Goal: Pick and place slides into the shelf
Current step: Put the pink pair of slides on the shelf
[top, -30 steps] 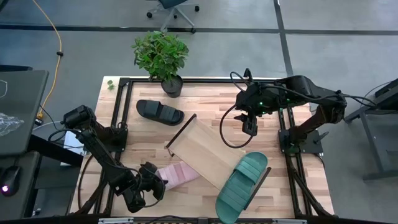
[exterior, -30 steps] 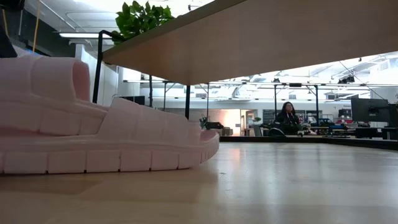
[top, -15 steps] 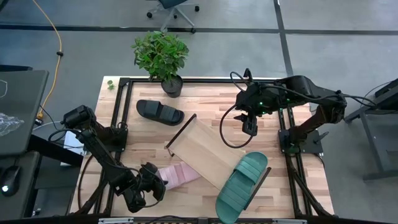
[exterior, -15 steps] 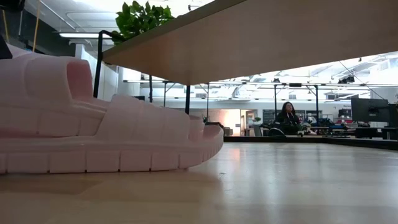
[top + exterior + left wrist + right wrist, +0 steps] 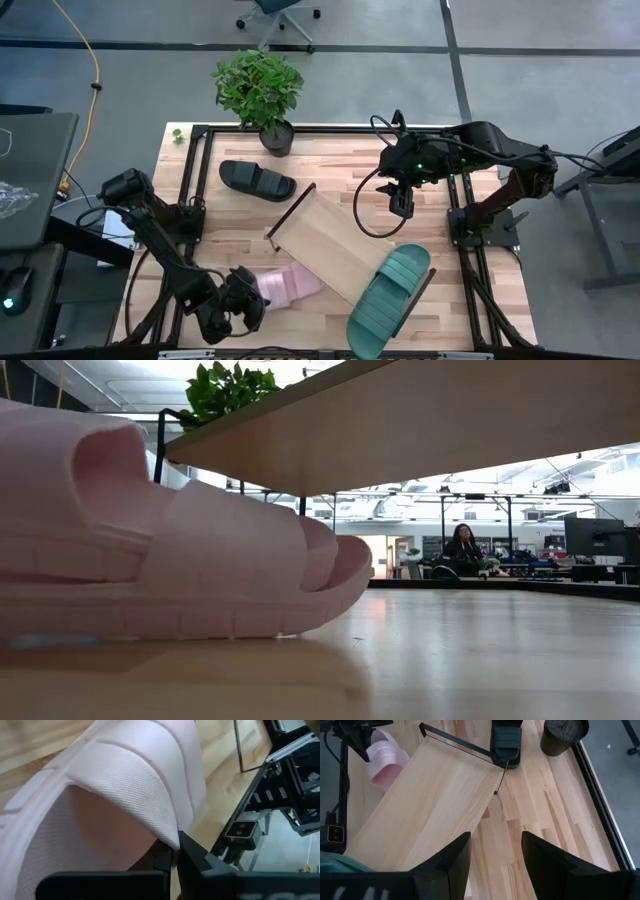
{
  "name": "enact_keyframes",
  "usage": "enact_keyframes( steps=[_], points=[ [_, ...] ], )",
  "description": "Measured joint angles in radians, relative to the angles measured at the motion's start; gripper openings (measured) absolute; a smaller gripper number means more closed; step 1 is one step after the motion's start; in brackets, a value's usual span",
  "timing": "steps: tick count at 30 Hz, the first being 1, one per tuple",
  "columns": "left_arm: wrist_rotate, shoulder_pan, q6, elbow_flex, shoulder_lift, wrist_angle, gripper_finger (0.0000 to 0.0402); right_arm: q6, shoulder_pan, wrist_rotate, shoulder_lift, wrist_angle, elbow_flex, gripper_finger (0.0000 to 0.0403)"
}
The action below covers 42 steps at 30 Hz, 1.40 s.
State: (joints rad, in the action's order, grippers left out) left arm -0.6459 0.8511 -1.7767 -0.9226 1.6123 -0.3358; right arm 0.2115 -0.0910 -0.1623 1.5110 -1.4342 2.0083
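Observation:
My left gripper (image 5: 240, 305) is shut on the light pink slide (image 5: 288, 283) near the table's near left, beside the near edge of the shelf (image 5: 325, 245). The shelf is a light-wood plank with black end frames, lying aslant mid-table. The teal green slide (image 5: 390, 298) lies on the shelf's near right end. The black slide (image 5: 257, 180) lies flat on the table at the far left of the shelf. My right gripper (image 5: 402, 205) hangs open and empty above the table's far right; its own view shows its fingers apart (image 5: 495, 865) over the shelf (image 5: 435, 785). My left gripper (image 5: 175, 852) pinches the edge of the pink slide's wide strap (image 5: 167, 832) between its two fingers, one under the strap and one outside. The fingers come slanting from the table's left. The slide's free end (image 5: 335, 560) rests on the table.
A potted plant (image 5: 262, 95) stands at the table's far edge, close to the black slide. Black frame rails (image 5: 190, 180) run along the table's left, far and right sides. Bare tabletop (image 5: 330, 170) lies between the black slide and my right gripper. A person (image 5: 462, 548) sits far off in the room.
My left gripper has drawn a little toward the table's near edge with the pink slide. In the low view the slide has come closer and turned a little, its free end still on the table. My right arm has kept still.

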Motion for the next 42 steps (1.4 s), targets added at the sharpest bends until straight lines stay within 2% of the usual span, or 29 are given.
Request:
enact_keyframes(
  steps=[6, 17, 42],
  points=[
    [-0.062, 0.017, -0.008, 0.000, -0.027, -0.012, 0.0001, 0.007, 0.000, 0.000, 0.000, 0.000, 0.000, 0.0167],
    [-0.062, 0.023, 0.087, 0.000, -0.123, -0.019, 0.0000, 0.008, 0.000, 0.000, 0.000, 0.000, 0.000, 0.0167],
    [-0.079, 0.194, 0.097, -0.002, -0.255, -0.004, 0.0000, 0.018, 0.000, -0.029, 0.000, -0.022, 0.000, 0.0167]
  ],
)
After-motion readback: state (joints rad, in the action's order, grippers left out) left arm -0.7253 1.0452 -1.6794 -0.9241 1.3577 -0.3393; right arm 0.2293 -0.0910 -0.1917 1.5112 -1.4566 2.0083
